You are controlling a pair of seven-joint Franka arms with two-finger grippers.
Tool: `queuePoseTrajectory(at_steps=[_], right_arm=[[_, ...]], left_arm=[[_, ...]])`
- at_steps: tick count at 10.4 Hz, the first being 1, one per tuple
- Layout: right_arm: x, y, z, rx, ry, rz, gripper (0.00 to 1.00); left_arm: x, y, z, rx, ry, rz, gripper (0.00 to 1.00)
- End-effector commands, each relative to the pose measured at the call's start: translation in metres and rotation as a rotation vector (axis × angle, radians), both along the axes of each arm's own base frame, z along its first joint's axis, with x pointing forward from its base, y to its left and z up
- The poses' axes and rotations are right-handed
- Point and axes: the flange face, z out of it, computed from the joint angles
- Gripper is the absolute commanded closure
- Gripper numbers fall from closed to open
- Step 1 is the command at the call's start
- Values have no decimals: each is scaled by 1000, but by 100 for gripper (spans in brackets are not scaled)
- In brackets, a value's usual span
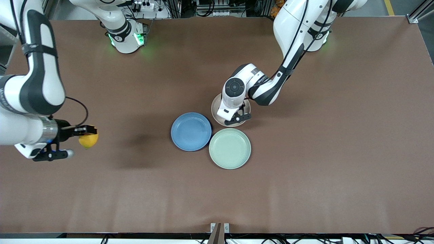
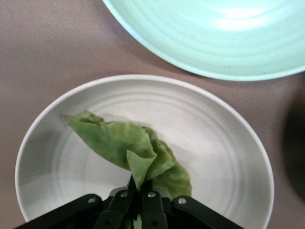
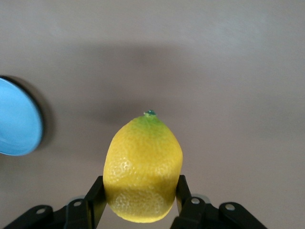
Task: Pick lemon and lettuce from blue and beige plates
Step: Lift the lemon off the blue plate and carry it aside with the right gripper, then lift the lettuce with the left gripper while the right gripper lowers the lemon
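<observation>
My right gripper (image 3: 141, 191) is shut on the yellow lemon (image 3: 143, 164), one finger on each side. In the front view it holds the lemon (image 1: 89, 140) above bare table toward the right arm's end, apart from the blue plate (image 1: 191, 131), which holds nothing. My left gripper (image 2: 138, 186) is low over the beige plate (image 2: 228, 143) and shut on a fold of the green lettuce leaf (image 2: 119, 140). The rest of the leaf spreads just over the plate; I cannot tell whether it touches. In the front view the left hand (image 1: 233, 112) hides the lettuce and most of the beige plate (image 1: 214, 106).
A mint-green plate (image 1: 230, 148) with nothing on it lies nearer the front camera, close beside the blue and beige plates; its rim shows in the left wrist view (image 2: 214, 33). The blue plate's edge shows in the right wrist view (image 3: 16, 119). The brown table (image 1: 322, 152) is bare elsewhere.
</observation>
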Motion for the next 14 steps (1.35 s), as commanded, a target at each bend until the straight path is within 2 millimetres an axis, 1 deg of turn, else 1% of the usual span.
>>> queuePoseTrajectory(at_steps=[1, 2, 3, 4, 5, 6, 7, 8, 9, 10, 11, 12, 13, 14], right_arm=[[-15, -20, -25, 42, -15, 17, 100], [-21, -35, -48, 38, -32, 34, 100], [-27, -44, -73, 40, -34, 57, 100], [-33, -64, -100, 38, -25, 47, 100], [-35, -65, -116, 42, -17, 70, 100], [-37, -64, -131, 40, 2, 73, 100], [-40, -63, -152, 38, 29, 74, 100], [-40, -64, -158, 35, 30, 74, 100], [-41, -63, -168, 34, 44, 75, 100], [-41, -64, -177, 31, 46, 73, 100], [-42, -63, -180, 32, 57, 73, 84], [-41, -63, -180, 32, 57, 70, 36], [-41, -62, -175, 34, 62, 66, 0], [-36, -58, -156, 48, 72, 74, 0]], left_arm=[[7, -8, 11, 7, -32, 28, 100], [10, -14, 16, -1, -41, 71, 100], [4, -23, 17, -2, -44, 78, 100], [5, -24, 19, -5, -47, 80, 100], [7, -23, 29, -9, -56, 84, 100], [14, -17, 50, -6, -62, 90, 100], [21, -16, 77, -3, -69, 89, 100], [33, -15, 106, 3, -71, 97, 100], [52, -7, 142, 5, -78, 119, 100], [67, 8, 172, 7, -83, 118, 100], [83, 31, 195, -2, -93, 79, 100], [103, 66, 217, -6, -98, 50, 100], [116, 94, 234, -13, -93, 15, 100], [127, 117, 248, -21, -104, -33, 100]])
